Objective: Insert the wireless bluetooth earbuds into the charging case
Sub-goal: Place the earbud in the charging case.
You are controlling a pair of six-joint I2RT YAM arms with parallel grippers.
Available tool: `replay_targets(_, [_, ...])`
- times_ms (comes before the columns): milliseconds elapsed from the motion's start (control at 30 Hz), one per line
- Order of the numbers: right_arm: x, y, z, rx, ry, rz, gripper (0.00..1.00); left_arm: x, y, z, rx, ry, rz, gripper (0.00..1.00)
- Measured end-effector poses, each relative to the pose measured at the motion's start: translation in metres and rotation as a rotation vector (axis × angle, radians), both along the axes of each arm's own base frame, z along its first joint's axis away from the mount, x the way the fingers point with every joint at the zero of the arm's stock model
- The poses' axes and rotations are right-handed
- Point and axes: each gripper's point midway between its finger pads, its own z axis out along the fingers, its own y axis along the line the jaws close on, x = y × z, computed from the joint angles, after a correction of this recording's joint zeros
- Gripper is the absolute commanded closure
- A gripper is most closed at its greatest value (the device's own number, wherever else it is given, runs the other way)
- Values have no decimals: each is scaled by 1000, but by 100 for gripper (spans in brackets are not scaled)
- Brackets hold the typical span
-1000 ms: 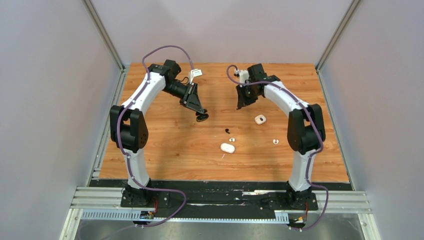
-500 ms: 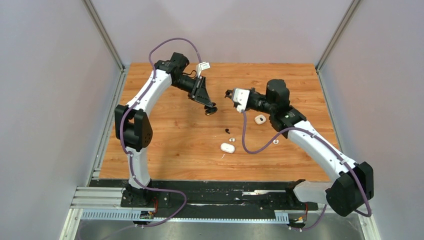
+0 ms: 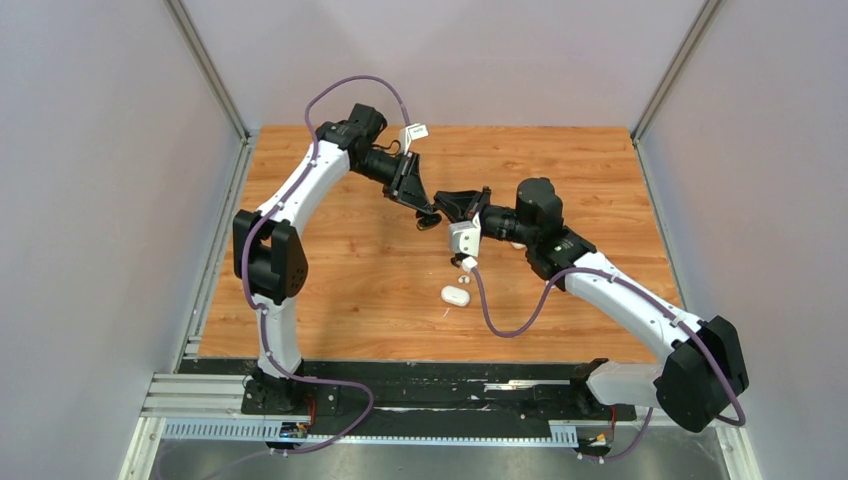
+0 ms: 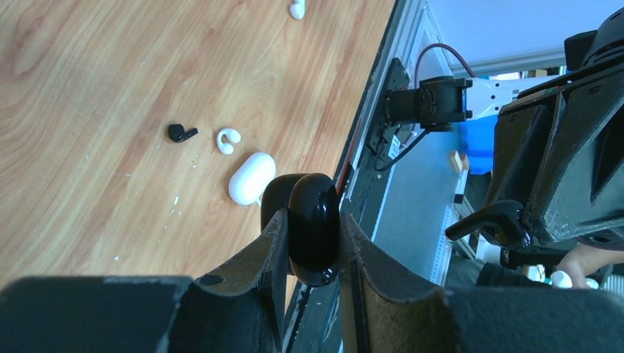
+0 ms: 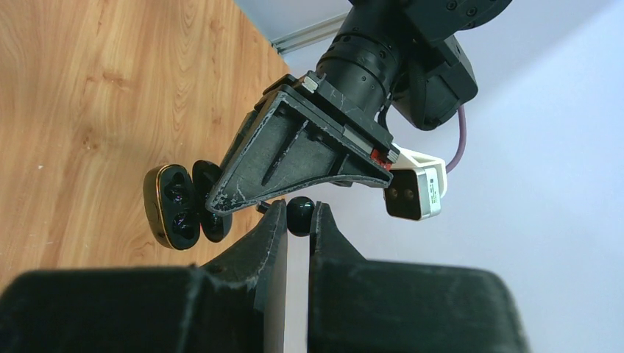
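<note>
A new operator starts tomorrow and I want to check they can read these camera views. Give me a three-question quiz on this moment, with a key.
1. True or false: the black charging case is lying loose on the table.
2. What is pinched in the right gripper? A) nothing B) a black earbud C) a coin
3. Fill in: in the right wrist view, that case is ____ (open or shut).

Key: 1 false, because the left gripper is clamped on it; 2 B; 3 open, with both sockets showing.
</note>
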Motion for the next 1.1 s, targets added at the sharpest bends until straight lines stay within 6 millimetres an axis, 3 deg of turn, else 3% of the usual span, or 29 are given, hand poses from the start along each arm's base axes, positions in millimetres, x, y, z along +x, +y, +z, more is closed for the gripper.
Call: replay_targets(1100, [2, 1, -40, -127, -90, -89, 100, 3, -6, 12, -61, 152, 73, 100])
